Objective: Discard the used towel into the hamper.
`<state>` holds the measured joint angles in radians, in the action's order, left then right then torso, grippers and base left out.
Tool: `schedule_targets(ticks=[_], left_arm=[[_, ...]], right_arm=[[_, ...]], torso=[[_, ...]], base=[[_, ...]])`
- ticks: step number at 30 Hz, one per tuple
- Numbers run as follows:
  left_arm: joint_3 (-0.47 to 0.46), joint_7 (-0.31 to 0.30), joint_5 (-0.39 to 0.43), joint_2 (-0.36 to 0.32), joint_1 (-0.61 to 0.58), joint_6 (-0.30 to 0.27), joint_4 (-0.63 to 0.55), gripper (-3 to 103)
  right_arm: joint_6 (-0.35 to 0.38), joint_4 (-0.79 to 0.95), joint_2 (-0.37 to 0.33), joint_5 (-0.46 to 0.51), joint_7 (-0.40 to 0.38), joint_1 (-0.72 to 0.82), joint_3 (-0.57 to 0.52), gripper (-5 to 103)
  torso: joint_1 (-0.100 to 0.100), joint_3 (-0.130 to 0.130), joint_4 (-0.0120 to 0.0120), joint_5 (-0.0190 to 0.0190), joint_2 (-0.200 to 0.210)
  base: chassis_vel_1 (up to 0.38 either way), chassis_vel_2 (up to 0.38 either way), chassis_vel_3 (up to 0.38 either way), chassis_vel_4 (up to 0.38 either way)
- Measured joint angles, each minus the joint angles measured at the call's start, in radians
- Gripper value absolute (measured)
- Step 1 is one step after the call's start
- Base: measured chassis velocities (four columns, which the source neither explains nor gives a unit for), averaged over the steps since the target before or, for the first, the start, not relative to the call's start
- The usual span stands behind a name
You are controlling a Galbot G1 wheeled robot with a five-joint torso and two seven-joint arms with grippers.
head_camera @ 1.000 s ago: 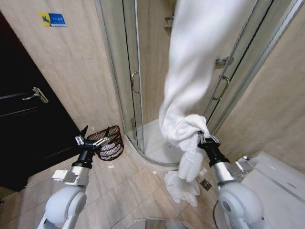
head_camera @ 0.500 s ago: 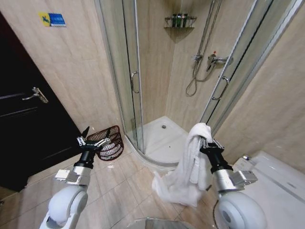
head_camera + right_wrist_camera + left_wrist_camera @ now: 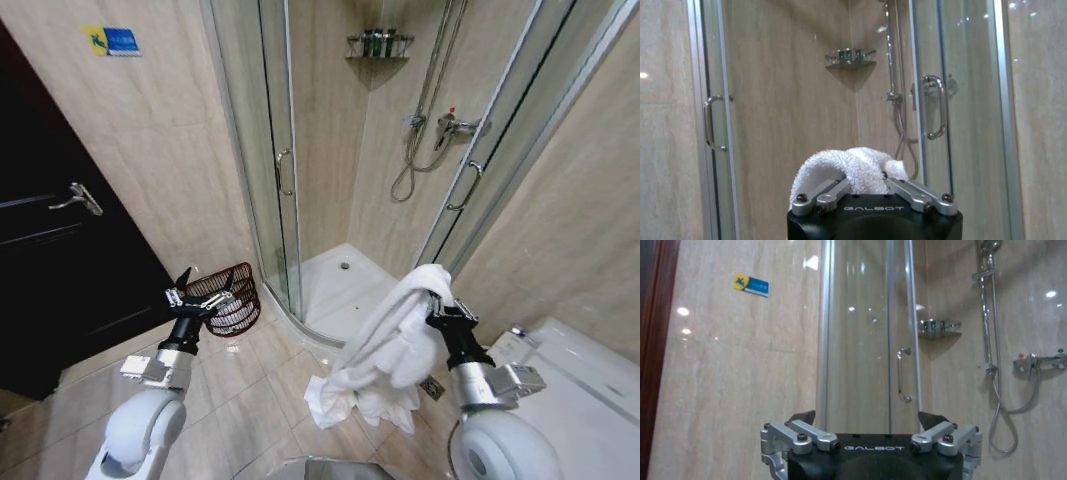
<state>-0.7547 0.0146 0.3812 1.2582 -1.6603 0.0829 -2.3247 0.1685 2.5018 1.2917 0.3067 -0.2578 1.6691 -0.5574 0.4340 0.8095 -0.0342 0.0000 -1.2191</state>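
Note:
A white towel (image 3: 385, 345) hangs from my right gripper (image 3: 437, 298), which is shut on its top fold; the rest droops leftward and down to the floor tiles. In the right wrist view the towel (image 3: 843, 170) bulges up between the closed fingers. The hamper (image 3: 228, 296), a dark reddish-brown slatted basket, stands on the floor against the wall beside the shower door. My left gripper (image 3: 198, 288) is held up with its fingers spread open, in front of the hamper as the head view sees it. The left gripper (image 3: 870, 426) holds nothing in the left wrist view.
A glass shower enclosure (image 3: 285, 170) with a curved white tray stands ahead. On the left is a dark door (image 3: 60, 260) with a lever handle. A white toilet (image 3: 575, 375) sits at the right edge. Beige floor tiles lie between the hamper and the towel.
The towel, stretched high up a second ago, has come down and now hangs from the right gripper, its tail swinging left. The right gripper has lowered slightly. The left arm stays put.

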Motion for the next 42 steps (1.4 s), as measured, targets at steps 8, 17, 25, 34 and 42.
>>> schedule_targets(ticks=[8, 17, 25, 34, 42], left_arm=[[-0.001, 0.004, -0.016, 0.003, -0.004, 0.009, 0.0, 100], [-0.003, 0.008, -0.032, 0.003, -0.007, 0.034, 0.007, 100], [0.009, 0.009, -0.04, 0.006, -0.003, 0.018, 0.005, 100], [0.01, 0.011, -0.054, 0.013, -0.009, 0.006, 0.002, 100], [0.006, 0.012, -0.064, 0.018, -0.017, 0.007, 0.0, 100]], right_arm=[[0.01, -0.001, -0.006, 0.0, -0.006, -0.006, -0.021, 7], [0.017, -0.001, -0.004, -0.011, 0.007, -0.029, -0.018, 7], [0.014, -0.002, -0.017, -0.011, 0.009, -0.039, -0.019, 7], [0.013, -0.002, -0.03, -0.008, 0.019, -0.053, -0.017, 7], [0.011, -0.002, -0.04, 0.0, 0.023, -0.068, -0.014, 7]], torso=[[0.0, 0.0, -0.0002, 0.0, 0.0], [0.0, 0.0, 0.0002, 0.0001, 0.0], [0.0, 0.0, 0.0, 0.0001, 0.0], [0.0, 0.0, -0.0001, 0.0002, 0.0], [0.0, 0.0, 0.0, -0.0009, 0.0]], base=[[0.039, 0.041, 0.052, 0.042], [0.007, 0.005, 0.004, 0.007], [0.084, 0.098, -0.09, -0.109], [0.229, 0.222, -0.202, -0.19], [0.334, 0.357, -0.242, -0.252]])
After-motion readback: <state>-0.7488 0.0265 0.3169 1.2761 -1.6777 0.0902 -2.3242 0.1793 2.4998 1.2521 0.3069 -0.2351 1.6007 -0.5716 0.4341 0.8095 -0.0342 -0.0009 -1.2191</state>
